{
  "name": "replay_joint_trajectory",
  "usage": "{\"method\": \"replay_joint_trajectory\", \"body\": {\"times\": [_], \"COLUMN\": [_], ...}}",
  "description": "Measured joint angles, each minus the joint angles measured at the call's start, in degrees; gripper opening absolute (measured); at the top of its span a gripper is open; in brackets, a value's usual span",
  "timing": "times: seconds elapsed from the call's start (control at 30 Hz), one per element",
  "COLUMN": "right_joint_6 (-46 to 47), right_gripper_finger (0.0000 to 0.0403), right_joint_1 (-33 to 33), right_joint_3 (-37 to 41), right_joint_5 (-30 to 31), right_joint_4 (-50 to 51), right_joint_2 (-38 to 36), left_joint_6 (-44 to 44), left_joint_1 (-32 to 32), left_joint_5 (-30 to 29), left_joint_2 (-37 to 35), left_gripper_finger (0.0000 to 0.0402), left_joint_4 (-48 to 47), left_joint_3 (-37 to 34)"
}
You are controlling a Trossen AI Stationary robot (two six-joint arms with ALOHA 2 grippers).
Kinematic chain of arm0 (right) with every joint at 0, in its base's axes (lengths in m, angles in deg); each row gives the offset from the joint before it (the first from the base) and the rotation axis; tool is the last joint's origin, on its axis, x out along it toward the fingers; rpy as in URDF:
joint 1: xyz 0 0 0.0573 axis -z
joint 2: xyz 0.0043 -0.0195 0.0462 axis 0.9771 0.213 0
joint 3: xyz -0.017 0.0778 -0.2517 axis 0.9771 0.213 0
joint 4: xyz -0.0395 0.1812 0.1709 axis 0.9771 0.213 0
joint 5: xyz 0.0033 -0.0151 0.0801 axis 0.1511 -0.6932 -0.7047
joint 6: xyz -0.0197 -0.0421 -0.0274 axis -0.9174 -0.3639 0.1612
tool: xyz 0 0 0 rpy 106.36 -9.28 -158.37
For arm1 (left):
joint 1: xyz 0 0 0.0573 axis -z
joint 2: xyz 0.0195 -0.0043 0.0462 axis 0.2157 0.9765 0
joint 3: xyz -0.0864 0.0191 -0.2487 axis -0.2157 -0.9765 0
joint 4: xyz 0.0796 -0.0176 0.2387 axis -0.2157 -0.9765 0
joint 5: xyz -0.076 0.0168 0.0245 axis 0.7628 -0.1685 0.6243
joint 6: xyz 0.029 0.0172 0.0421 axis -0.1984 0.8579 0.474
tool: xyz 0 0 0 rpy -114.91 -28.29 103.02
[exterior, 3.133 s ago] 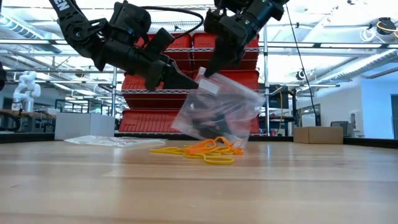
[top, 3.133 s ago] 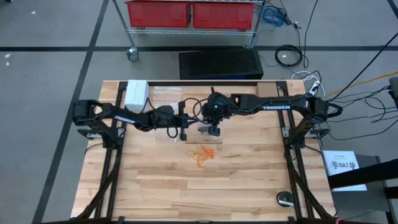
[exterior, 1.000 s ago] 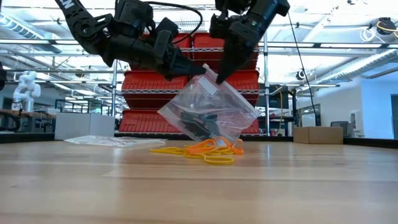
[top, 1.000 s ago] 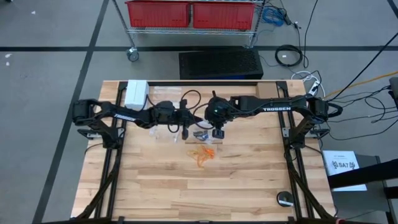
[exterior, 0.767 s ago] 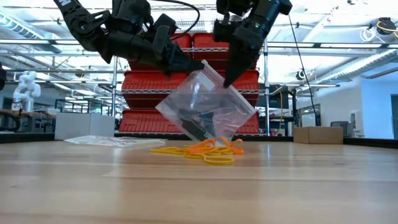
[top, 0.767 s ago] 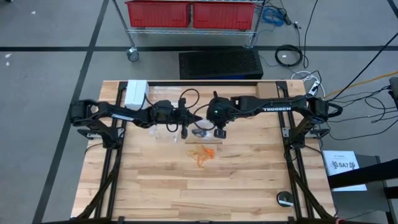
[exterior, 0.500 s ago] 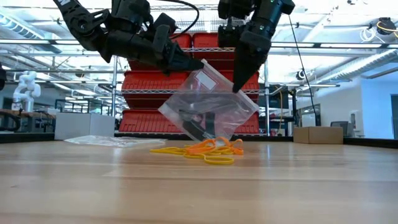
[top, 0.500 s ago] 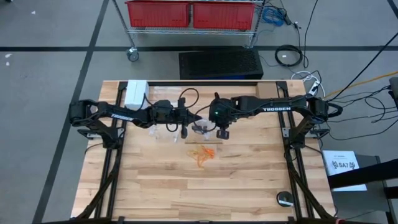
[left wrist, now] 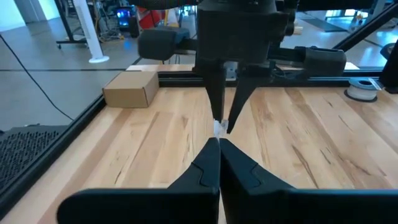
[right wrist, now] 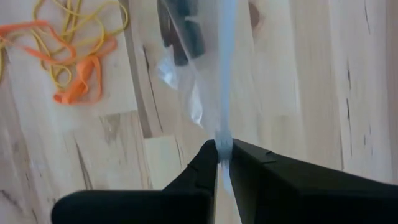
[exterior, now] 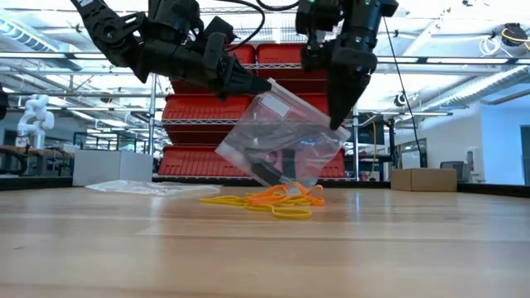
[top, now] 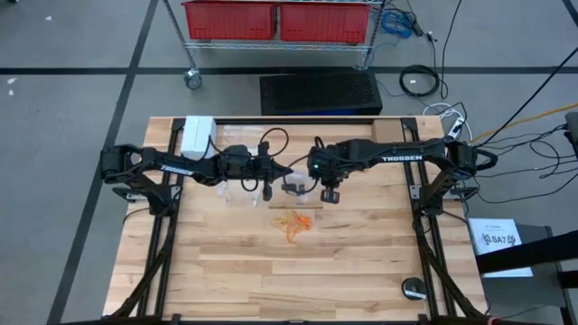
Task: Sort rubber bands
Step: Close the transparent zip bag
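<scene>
A clear plastic bag [exterior: 286, 141] with black rubber bands [exterior: 269, 165] inside hangs between both grippers above the table. My left gripper [exterior: 267, 85] is shut on the bag's upper corner. My right gripper [exterior: 338, 122] is shut on the same top edge, farther toward the table's right. In the high view the bag [top: 293, 185] sits between my left gripper [top: 278, 174] and my right gripper [top: 330, 194]. A loose pile of orange and yellow rubber bands [top: 294, 223] lies on the table just below the bag and also shows in the low view [exterior: 273, 199]. My left gripper pinches the bag's upper corner [left wrist: 220, 128] between its two fingers, coming slanting down from the table's left. The bag hangs below it, tilted, its lowest corner just over the band pile. My right gripper pinches the bag's top edge [right wrist: 222, 138] between its two fingers, from above, pointing down. The fingers lie across the edge. The bag [right wrist: 205, 68] hangs below them, and its film runs straight away from the fingers.
A white box [top: 199, 135] and flat clear bags [exterior: 157, 187] lie at the table's far left. A cardboard box [exterior: 426, 179] stands at the far right. A small black round object [top: 414, 289] sits near the front right corner. The table's near half is bare wood.
My right gripper has gone toward the table's right and a little down, along the bag's top edge and away from my left gripper. My left gripper has risen slightly. The bag's top edge now stretches wider between them. The bag stays above the band pile.
</scene>
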Motion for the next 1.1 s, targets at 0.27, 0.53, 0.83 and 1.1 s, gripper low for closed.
{"method": "replay_joint_trajectory", "body": {"times": [0.27, 0.53, 0.83, 1.1], "right_joint_6": [1.0, 2.3, 4.2, 4.4], "right_gripper_finger": [0.0013, 0.0032, 0.0149, 0.0178], "right_joint_1": [0.0, 0.0, 0.0, 0.0], "right_joint_3": [0.0, 0.0, 0.2, 0.1], "right_joint_5": [1.6, 3.0, 5.9, 5.6], "right_joint_4": [4.2, 5.2, 6.4, 8.3], "right_joint_2": [0.0, 0.0, 0.1, 0.1], "left_joint_6": [0.0, 0.0, 0.0, -0.3], "left_joint_1": [0.0, 0.0, -0.1, -1.0], "left_joint_5": [0.0, 0.0, -0.3, -1.3], "left_joint_2": [0.0, 0.0, 0.0, 1.1], "left_gripper_finger": [0.0, 0.0, 0.0, 0.0], "left_joint_4": [0.1, 0.1, 0.1, -0.3], "left_joint_3": [0.0, 0.0, -0.1, -0.1]}}
